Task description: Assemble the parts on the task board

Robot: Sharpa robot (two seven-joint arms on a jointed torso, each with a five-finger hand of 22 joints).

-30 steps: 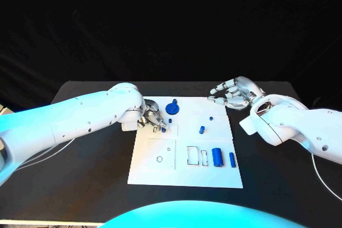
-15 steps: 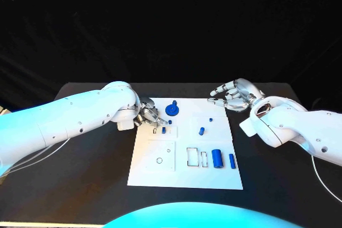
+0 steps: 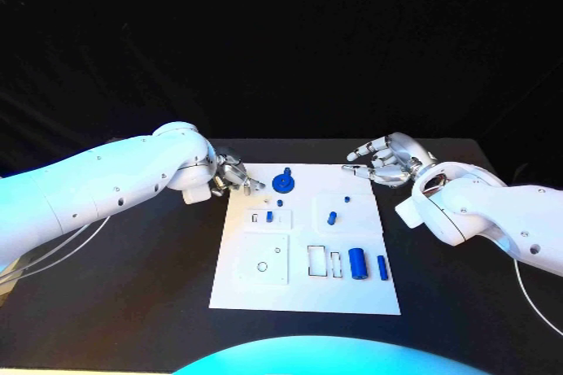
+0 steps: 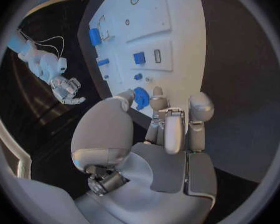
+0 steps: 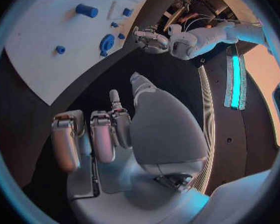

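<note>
The white task board [image 3: 307, 294] lies mid-table. On it are a blue gear [image 3: 283, 180], a small blue block [image 3: 268, 216] standing in a framed recess, several small blue pegs such as one [image 3: 331, 219], and two blue cylinders [image 3: 358, 263] at the near right. My left hand [image 3: 233, 176] hovers at the board's far left corner, fingers loosely bent, holding nothing. The left wrist view shows its fingertips [image 4: 157, 92] just short of the gear [image 4: 140, 97]. My right hand [image 3: 381, 159] stays off the far right corner, fingers half curled and empty, as the right wrist view [image 5: 109, 134] confirms.
Black table [image 3: 129, 261] surrounds the board on all sides. A thin pale cable [image 3: 534, 298] trails along the table by my right arm, and another [image 3: 71, 245] by my left arm. Outlined empty recesses [image 3: 264, 261] sit on the board's near left half.
My left hand has pulled back and to the left, its fingertips still over the board, leaving the small blue block standing in its recess. The right hand has stayed put.
</note>
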